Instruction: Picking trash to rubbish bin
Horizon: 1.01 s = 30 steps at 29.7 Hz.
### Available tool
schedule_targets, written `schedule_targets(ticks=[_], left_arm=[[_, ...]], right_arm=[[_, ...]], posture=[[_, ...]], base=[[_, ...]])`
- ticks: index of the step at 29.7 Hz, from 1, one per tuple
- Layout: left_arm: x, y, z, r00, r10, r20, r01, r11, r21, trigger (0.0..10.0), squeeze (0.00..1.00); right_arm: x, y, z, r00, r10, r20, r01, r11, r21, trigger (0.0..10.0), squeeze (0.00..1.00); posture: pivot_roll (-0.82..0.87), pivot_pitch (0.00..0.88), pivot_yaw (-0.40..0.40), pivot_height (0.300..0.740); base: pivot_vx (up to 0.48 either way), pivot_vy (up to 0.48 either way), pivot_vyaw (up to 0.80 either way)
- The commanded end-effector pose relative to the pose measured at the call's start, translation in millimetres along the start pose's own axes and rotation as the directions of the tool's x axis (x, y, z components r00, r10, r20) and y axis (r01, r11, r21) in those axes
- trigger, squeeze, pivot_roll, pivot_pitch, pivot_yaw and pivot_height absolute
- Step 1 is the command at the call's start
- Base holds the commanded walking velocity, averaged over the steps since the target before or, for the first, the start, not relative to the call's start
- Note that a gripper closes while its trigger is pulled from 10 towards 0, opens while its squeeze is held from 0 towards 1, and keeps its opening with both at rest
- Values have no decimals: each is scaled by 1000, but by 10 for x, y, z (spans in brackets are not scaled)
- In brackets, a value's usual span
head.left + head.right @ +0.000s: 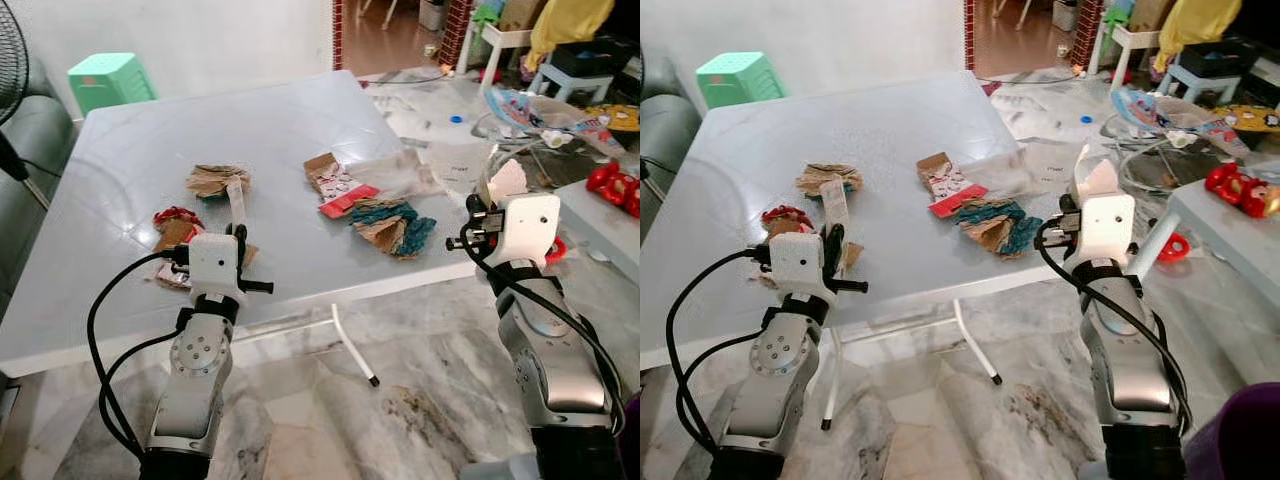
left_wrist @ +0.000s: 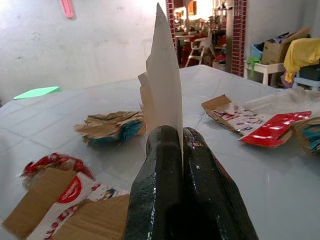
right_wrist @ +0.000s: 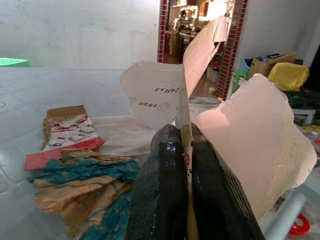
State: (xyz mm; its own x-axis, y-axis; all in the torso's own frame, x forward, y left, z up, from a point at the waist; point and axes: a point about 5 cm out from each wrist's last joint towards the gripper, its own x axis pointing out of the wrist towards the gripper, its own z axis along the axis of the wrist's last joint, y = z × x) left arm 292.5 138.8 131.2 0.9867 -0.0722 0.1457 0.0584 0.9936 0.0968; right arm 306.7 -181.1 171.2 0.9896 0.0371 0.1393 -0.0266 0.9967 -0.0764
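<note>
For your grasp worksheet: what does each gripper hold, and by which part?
Left gripper pinches a white paper strip by its lower end. Right gripper pinches a torn white paper piece at its lower edge.

A thin strip of white paper (image 2: pixel 162 75) is standing upright, pinched at its lower end, above the near left part of the white table. A torn, pale pink-white sheet of card (image 3: pixel 260 145) (printed lettering showing on one curled flap) is being held up off the table's right edge. Four more pieces are lying flat on the tabletop: a crumpled brown-and-teal cardboard scrap (image 1: pixel 217 180) toward the middle, a red-and-white printed carton piece (image 1: pixel 172 232) near the front left, a flattened carton with a red strip (image 1: pixel 335 186) right of centre, and a ragged teal-and-brown cardboard heap (image 1: pixel 393 226) just beside it.
</note>
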Motion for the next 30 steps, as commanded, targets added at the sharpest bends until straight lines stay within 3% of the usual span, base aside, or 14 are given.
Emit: schedule_targets(ticks=[1,4,30], left_arm=[[-4,37,21,1000,10,5,-10,1000,4,10000,0],[-3,40,23,1000,11,6,-11,1000,6,10000,0],[-5,43,28,1000,8,9,-8,1000,10,10000,0]], right_arm=[[12,20,13,1000,1,2,-1,1000,3,10000,0],[16,13,-13,1000,-4,-20,4,1000,4,10000,0],[20,14,-33,1000,-4,-25,4,1000,1,10000,0]], posture=[[-68,36,38,740],[-68,36,38,740],[-66,37,39,740]], base=[[0,0,0],[0,0,-140],[0,0,-751]])
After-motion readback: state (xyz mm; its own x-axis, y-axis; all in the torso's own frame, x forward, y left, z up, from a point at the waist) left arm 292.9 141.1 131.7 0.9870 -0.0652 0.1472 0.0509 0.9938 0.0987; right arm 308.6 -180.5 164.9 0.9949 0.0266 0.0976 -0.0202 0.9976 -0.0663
